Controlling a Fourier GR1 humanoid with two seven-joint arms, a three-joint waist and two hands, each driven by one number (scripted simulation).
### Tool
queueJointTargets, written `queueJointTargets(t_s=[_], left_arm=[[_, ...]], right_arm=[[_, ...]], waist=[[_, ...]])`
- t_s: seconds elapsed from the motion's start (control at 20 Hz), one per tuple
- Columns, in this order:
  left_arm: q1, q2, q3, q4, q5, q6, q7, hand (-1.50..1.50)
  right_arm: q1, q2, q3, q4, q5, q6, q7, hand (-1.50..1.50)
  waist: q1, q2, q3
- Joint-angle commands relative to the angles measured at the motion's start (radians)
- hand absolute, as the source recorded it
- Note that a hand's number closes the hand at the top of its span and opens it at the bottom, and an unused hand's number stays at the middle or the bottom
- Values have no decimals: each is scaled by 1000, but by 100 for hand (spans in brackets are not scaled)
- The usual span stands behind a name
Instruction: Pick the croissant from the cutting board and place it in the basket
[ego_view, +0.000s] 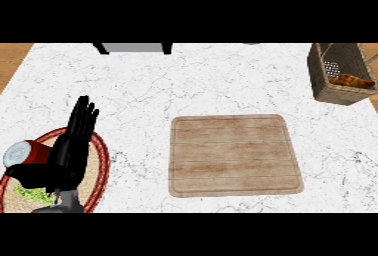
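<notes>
Since the croissant is already lying in the basket: the job is looking finished, and no coming move seems to be needed.
Croissant (353, 80): it is sitting inside the basket at the far right, its long axis running left to right, its crust looking golden-brown and ridged.
Basket (329, 93): it is standing at the far right edge of the table, woven in grey-brown wicker, boxy, with sloping walls.
Cutting board (235, 155): it is lying near the middle, bare, a pale wooden rectangle with rounded corners, planked grain and a groove around its rim.
Left hand (74, 137): it is resting at the near left with fingers straight and pointing far, holding nothing, and lying well apart from the croissant, which is sitting far and to the right of it.
Right hand: it is not showing, so its state cannot be told.
Plate (101, 165): it is sitting under the left hand, round, red-rimmed and woven-looking, carrying something leafy green.
Can (23, 153): it is lying at the plate's left, red with a pale metal lid.
Table (184, 85): it is showing white marble with fine grey veins.
</notes>
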Motion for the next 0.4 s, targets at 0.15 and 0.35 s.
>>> queueJointTargets(t_s=[0.15,0.35], left_arm=[[-36,-25,-28,1,-41,37,13,0],[4,2,24,46,18,-20,-61,0]], right_arm=[[70,-153,-87,33,-124,161,-101,-150],[109,-184,-141,-20,-231,303,-83,-150]], waist=[[2,2,1],[-5,-1,0]])
